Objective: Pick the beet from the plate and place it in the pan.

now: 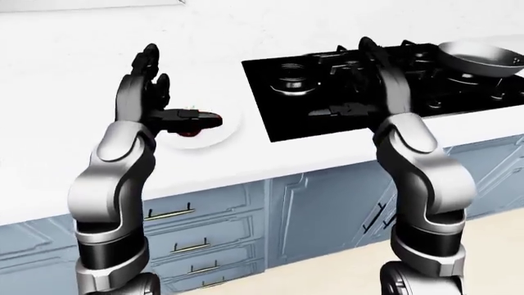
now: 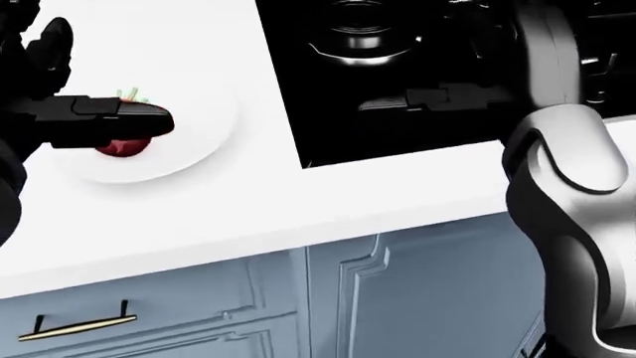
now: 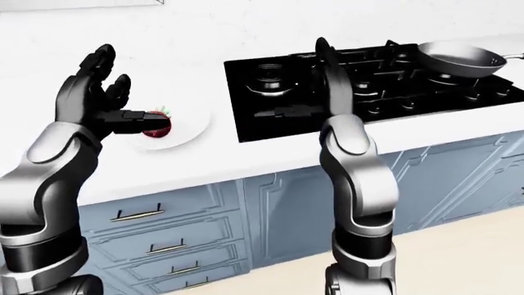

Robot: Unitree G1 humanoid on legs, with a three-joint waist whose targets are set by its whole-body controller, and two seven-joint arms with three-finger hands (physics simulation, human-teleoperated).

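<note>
White worktop (image 3: 270, 147): one, over blue cabinets.
Hob (image 3: 368, 80): one, black, set into the worktop.
Pan (image 3: 459, 59): one, on the hob's upper right burner.
Plate (image 2: 199, 142): one, white, left of the hob.
Left hand (image 3: 102, 101): open, fingers spread, thumb over the beet.
Right hand (image 3: 324, 61): open, above the hob.
Beet (image 2: 119, 148): one, red, on the plate.

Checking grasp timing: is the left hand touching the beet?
Cannot tell. In the head view a finger of the left hand overlaps the beet on the plate, showing no plain gap.
</note>
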